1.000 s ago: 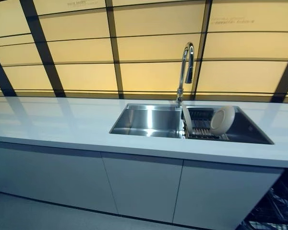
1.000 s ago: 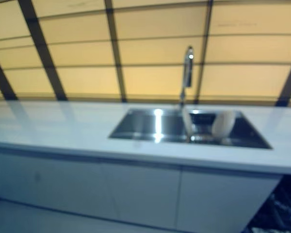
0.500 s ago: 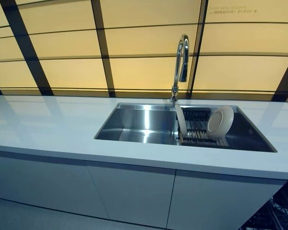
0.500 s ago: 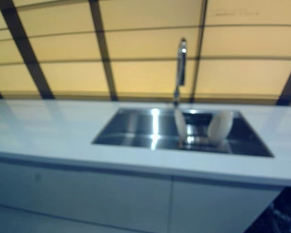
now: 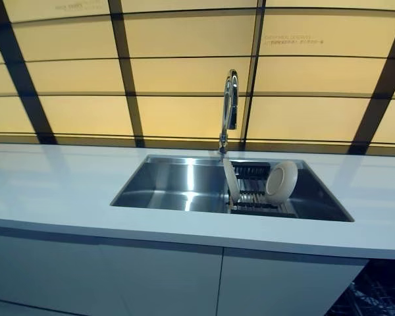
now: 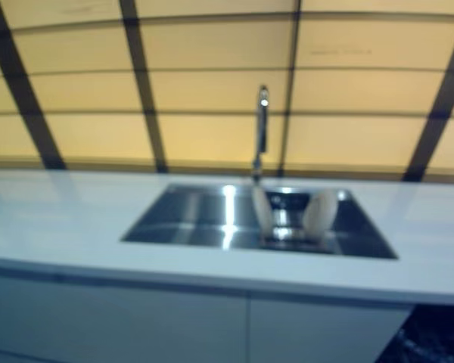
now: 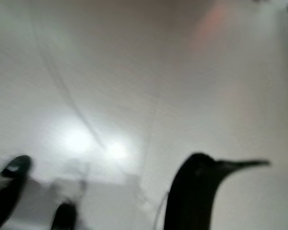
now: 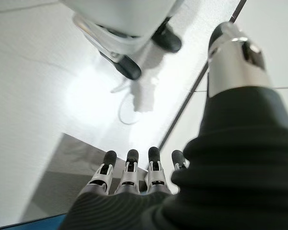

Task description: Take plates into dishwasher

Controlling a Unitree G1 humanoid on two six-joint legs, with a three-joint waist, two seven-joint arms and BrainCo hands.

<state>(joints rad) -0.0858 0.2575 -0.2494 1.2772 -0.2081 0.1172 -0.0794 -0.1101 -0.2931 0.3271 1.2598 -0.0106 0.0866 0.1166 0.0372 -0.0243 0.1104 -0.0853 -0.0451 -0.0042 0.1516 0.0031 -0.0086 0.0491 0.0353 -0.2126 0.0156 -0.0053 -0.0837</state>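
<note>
Two cream plates stand on edge in a wire rack (image 5: 260, 197) in the right half of a steel sink (image 5: 178, 184). One plate (image 5: 230, 183) shows edge-on at the rack's left end. The other plate (image 5: 281, 181) leans at its right end, face toward me. Neither hand shows in the eye views. My right hand (image 8: 129, 177) hangs over the pale floor with straight fingers and the thumb apart, holding nothing. My left hand (image 7: 192, 191) shows only as dark blurred tips over the floor, also holding nothing.
A tall chrome faucet (image 5: 230, 105) rises behind the sink. A white counter (image 5: 66, 184) runs left and right over white cabinet doors (image 5: 158, 280). A dark dishwasher rack (image 5: 375, 296) shows at the lower right corner. Yellow panels with dark bars back the counter.
The whole picture has shifted, so the camera has moved: the sink and faucet now sit further left in the view. The plates stand in the rack as before.
</note>
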